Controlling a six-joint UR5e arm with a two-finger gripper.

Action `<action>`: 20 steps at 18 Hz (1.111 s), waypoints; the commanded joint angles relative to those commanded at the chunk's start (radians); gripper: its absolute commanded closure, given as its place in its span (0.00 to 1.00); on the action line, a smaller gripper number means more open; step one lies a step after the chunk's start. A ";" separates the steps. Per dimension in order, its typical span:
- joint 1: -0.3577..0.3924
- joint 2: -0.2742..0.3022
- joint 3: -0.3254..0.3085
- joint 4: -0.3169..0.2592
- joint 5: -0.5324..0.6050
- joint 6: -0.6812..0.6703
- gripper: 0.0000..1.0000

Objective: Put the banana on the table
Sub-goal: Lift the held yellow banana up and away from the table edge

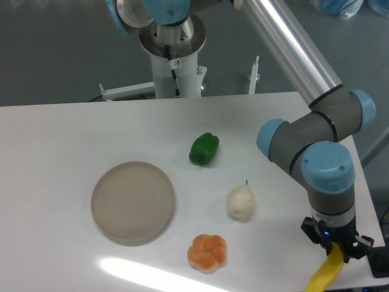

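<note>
The yellow banana hangs from my gripper at the front right corner of the white table. The gripper points down at a tilt and is shut on the banana's upper end. The banana slants down to the left, and its lower tip reaches the bottom edge of the view. I cannot tell whether the tip touches the table.
A round beige-grey plate lies at the front left. A green pepper sits in the middle, a pale pear to its front right, and an orange lobed bread roll at the front. The table's right edge runs close beside the gripper.
</note>
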 joint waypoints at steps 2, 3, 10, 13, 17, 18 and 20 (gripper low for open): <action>0.000 0.002 -0.005 0.002 0.002 0.000 0.68; 0.000 0.003 -0.006 0.000 0.002 -0.003 0.68; 0.002 0.072 -0.067 -0.012 0.000 0.006 0.68; 0.015 0.152 -0.162 -0.021 -0.017 0.015 0.68; 0.058 0.267 -0.335 -0.020 -0.051 0.121 0.68; 0.073 0.291 -0.368 -0.020 -0.057 0.152 0.68; 0.101 0.328 -0.420 -0.018 -0.095 0.196 0.68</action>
